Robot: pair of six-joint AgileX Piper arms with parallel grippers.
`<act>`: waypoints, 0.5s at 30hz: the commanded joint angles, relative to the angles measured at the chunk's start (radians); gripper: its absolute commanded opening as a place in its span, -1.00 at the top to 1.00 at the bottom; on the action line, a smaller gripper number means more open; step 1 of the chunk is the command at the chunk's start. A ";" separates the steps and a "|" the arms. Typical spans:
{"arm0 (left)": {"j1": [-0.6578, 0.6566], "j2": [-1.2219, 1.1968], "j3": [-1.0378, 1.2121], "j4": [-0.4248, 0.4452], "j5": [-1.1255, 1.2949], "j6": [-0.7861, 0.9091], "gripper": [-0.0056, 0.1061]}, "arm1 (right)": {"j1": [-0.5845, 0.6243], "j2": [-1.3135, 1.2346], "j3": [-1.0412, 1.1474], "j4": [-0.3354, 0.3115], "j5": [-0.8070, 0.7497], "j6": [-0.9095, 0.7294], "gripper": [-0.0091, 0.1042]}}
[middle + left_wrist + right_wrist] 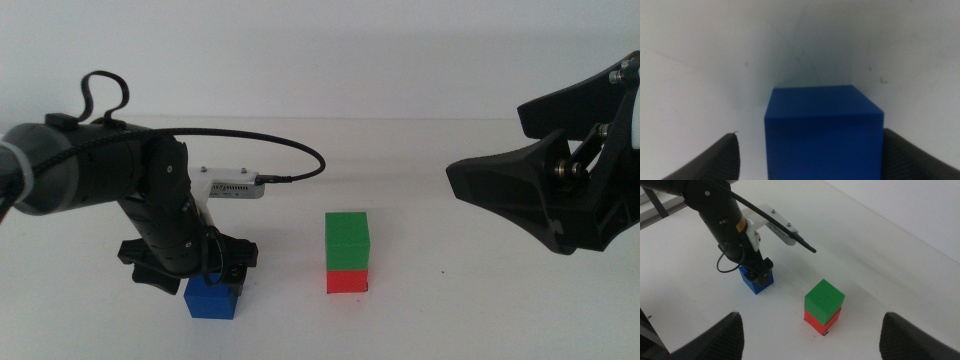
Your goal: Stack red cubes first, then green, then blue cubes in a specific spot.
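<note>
The blue cube (212, 298) rests on the table at the front left, apart from the stack. My left gripper (205, 275) is lowered onto it from above, open. In the left wrist view the blue cube (822, 132) sits between the jaws of the left gripper (810, 150); one jaw is at its side and the other stands a little off. The green cube (347, 242) sits squarely on the red cube (347, 281) at the centre. The specific spot is hidden under the red cube. My right gripper (495, 140) hangs open, high at the right.
The left arm's wrist camera block (235, 187) and its black cable (290, 150) reach toward the stack from the left. The right wrist view shows the green cube (824, 299), red cube (817, 322) and blue cube (756, 282) on plain white tabletop.
</note>
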 commanded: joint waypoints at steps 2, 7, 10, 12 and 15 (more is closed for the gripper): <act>-0.002 0.010 -0.003 -0.014 -0.022 0.002 -0.73 | 0.001 -0.005 0.003 -0.003 -0.013 -0.006 -0.80; -0.002 0.024 -0.003 -0.026 -0.037 0.023 -0.73 | 0.001 -0.005 0.003 -0.003 -0.013 -0.006 -0.80; -0.002 0.025 -0.003 -0.030 -0.041 0.025 -0.72 | 0.001 -0.005 0.003 -0.003 -0.013 -0.006 -0.80; -0.002 0.027 -0.003 -0.030 -0.041 0.025 -0.65 | 0.001 -0.005 0.003 -0.003 -0.013 -0.006 -0.80; -0.002 0.035 -0.003 -0.030 -0.036 0.025 -0.52 | 0.001 -0.005 0.003 -0.003 -0.013 -0.006 -0.80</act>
